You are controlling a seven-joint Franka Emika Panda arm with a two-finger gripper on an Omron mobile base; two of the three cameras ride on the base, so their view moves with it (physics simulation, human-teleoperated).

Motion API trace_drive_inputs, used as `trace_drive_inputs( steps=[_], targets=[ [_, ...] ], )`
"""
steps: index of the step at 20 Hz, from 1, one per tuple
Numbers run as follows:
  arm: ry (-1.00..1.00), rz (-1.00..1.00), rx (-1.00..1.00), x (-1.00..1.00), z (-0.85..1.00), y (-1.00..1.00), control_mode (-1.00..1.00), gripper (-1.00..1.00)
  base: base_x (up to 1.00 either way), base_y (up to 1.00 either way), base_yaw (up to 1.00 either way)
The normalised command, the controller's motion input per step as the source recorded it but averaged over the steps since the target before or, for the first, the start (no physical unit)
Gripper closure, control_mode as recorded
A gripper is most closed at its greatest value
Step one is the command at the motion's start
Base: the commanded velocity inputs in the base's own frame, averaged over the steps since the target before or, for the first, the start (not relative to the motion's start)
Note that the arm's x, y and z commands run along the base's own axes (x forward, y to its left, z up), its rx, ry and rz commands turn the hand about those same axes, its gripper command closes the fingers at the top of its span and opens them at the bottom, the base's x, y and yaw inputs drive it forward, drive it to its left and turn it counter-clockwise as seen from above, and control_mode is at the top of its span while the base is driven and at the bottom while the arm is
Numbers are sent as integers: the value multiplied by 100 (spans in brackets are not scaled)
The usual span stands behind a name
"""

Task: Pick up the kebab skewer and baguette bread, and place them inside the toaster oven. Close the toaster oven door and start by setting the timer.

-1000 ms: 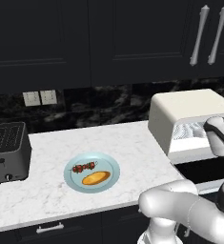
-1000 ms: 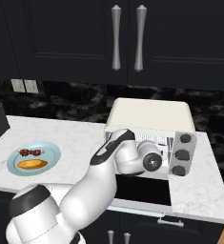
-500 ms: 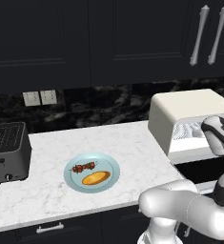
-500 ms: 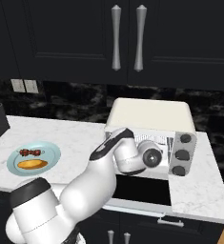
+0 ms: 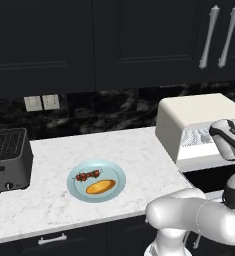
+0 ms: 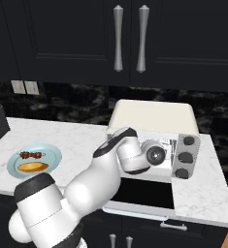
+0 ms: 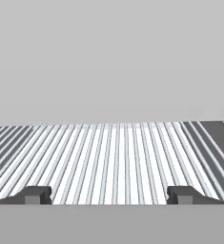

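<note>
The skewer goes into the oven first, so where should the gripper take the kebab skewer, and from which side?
Judging by its pose, take the kebab skewer at mid-length from straight above, jaws across the stick: it lies flat on the plate, and the baguette bread lies close alongside.

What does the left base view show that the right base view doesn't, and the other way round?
Left base view alone: the whole dark grey slot toaster at the counter's left end.

Right base view alone: the toaster oven's three round knobs on its right panel.

Both: the blue plate carrying the kebab skewer and baguette bread, the cream toaster oven with its door folded down open, wall outlets, and the arm's wrist at the oven mouth.
</note>
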Motion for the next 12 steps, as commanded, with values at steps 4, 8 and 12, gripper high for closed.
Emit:
trace_drive_inputs(
  steps=[4, 8, 12],
  targets=[
    [5, 0, 0, 0, -56, 0, -100, -100, 0, 0, 0],
    [3, 0, 0, -15, -79, 0, -100, -100, 0, 0, 0],
    [2, 0, 0, -38, -91, 0, -100, -100, 0, 0, 0]
  ],
)
